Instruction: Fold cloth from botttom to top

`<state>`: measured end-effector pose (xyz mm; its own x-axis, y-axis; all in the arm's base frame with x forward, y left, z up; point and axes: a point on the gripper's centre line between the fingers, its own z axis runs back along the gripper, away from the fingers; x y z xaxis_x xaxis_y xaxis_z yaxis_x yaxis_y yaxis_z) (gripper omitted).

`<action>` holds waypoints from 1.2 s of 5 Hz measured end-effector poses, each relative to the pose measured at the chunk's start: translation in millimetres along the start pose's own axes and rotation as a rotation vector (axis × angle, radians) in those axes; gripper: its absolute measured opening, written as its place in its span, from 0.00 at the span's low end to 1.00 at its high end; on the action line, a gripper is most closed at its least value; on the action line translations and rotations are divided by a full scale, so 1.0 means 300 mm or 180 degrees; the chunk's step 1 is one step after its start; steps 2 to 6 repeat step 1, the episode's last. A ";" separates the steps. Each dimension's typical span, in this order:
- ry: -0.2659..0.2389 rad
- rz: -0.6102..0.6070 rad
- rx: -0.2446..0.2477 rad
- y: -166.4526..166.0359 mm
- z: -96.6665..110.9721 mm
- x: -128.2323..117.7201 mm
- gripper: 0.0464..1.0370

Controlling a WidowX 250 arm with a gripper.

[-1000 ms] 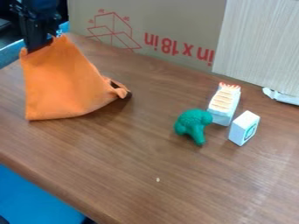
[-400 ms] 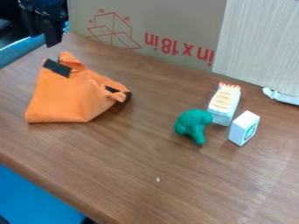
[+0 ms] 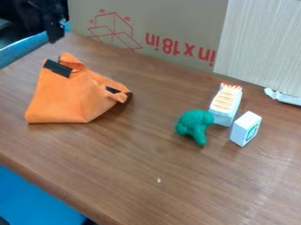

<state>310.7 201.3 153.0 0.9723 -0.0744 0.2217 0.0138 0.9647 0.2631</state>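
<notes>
Camera view. You have the gripper (image 3: 54, 38) at upper L, by the table's (image 3: 194, 184) far L edge as seen; its ht. above that edge can't be judged. Jaws: you can't tell whether they're spread or pressed together, but they're apart from the cloth (image 3: 67, 99), w/ a visible gap between.

The orange cloth lies on the L part of the table, bunched and partly folded. Its near edge runs approx. straight to a corner at lower L; the top end rises to a crumpled peak. A blk. patch (image 3: 58, 68) shows at upper L of the cloth, just beside that peak. You can note more dark material at the R end, next to a small curled bit of cloth.

R of ctr., you have a green toy (image 3: 194, 125). Just beside it, twd. the back, is a white block w/ an orange-striped top (image 3: 225, 103); contact betw. the two can't be confirmed. A smaller white block (image 3: 245, 128) w/ a green mark stands near both, on the R.

Bkgd.: cardboard w/ red print (image 3: 170, 22) behind the table, a pale panel (image 3: 258, 39) at upper R, and a blue surface (image 3: 35, 200) at lower L.
</notes>
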 end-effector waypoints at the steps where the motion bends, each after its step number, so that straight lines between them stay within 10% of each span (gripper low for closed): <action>1: 0.0000 0.0192 -0.0230 0.040 0.074 -0.050 0.96; 6: 0.0000 0.0192 -0.0230 0.040 0.074 -0.050 0.96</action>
